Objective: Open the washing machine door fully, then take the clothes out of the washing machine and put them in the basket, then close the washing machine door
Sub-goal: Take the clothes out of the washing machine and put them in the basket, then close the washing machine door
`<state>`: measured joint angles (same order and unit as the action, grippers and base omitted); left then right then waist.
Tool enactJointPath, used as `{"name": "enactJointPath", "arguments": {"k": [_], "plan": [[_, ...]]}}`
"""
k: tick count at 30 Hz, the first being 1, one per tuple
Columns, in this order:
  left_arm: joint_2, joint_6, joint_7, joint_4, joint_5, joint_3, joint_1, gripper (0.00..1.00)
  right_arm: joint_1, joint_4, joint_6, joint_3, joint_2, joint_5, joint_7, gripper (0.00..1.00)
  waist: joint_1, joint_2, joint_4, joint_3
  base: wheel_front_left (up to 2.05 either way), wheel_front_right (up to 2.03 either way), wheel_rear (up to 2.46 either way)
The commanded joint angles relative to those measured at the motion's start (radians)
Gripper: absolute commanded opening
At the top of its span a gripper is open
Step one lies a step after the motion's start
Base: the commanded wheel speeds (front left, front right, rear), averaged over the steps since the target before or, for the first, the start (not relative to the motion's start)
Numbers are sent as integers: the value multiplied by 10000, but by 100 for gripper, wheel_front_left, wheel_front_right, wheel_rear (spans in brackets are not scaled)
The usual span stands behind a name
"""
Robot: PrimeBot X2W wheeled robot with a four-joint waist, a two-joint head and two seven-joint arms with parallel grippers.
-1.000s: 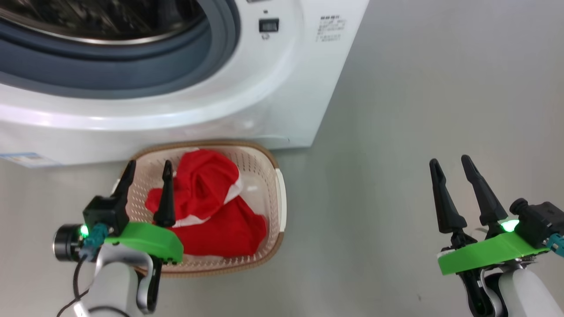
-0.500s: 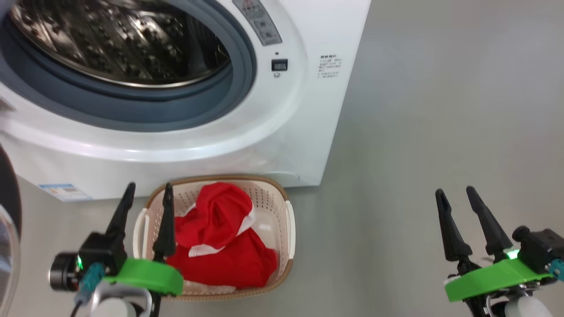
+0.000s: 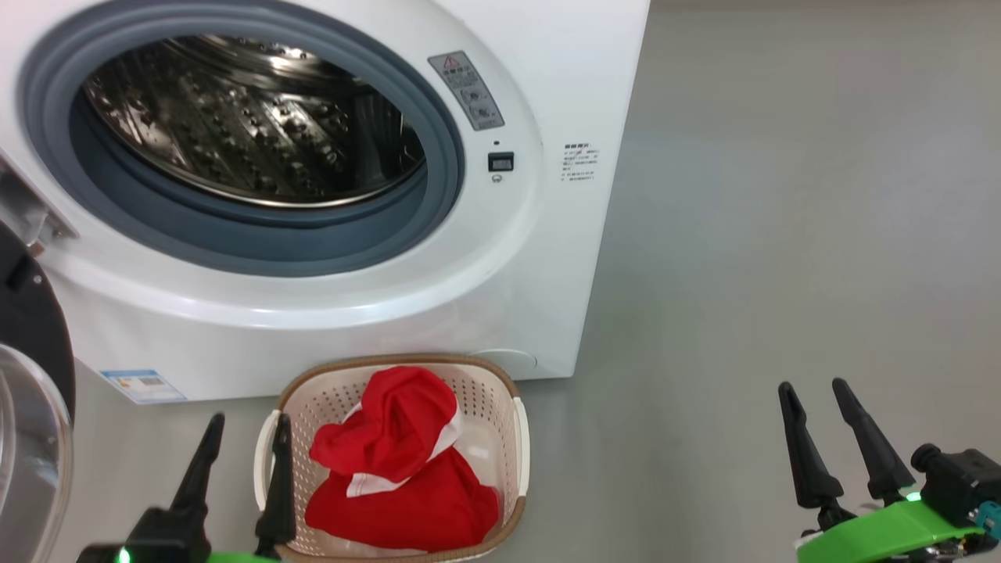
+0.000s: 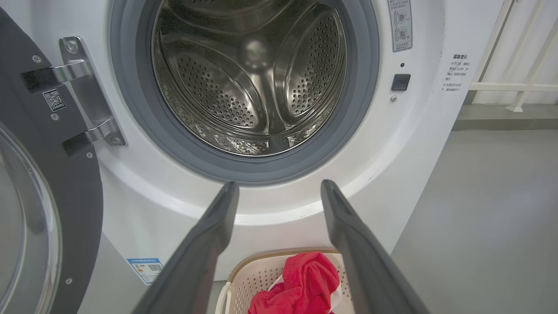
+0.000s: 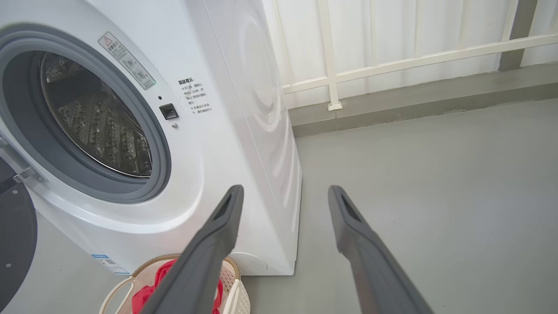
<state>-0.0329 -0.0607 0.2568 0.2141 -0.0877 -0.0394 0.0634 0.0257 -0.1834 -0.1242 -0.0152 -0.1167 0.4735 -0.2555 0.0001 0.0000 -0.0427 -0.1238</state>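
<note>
Washing machine door (image 3: 39, 352) is hanging at 9 o'clock off our nearer left hand (image 3: 246, 426); it and our right hand (image 3: 812, 387) are gaping wide.

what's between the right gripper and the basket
Just bare grey floor: in the head view nothing stands between the right gripper and the basket, which holds the red clothes.
</note>
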Motion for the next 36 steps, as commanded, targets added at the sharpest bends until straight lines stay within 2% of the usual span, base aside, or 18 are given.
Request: {"name": "enactJointPath", "arguments": {"k": [1,12,36], "plan": [[-174,58,49,-356,-29,-394,-103,100,57,196,-65,-176,-167,-44,-63,100,-1,0,6,170,0,0,0],[-174,366,49,-1001,-262,-295,-1219,100,587,276,-65,24,-140,-52,-63,100,-1,0,53,594,0,0,0],[-174,461,49,-1088,-203,-260,-1308,100,813,326,-65,62,-174,-102,-63,100,-1,0,-9,745,-14,14,0]]}}
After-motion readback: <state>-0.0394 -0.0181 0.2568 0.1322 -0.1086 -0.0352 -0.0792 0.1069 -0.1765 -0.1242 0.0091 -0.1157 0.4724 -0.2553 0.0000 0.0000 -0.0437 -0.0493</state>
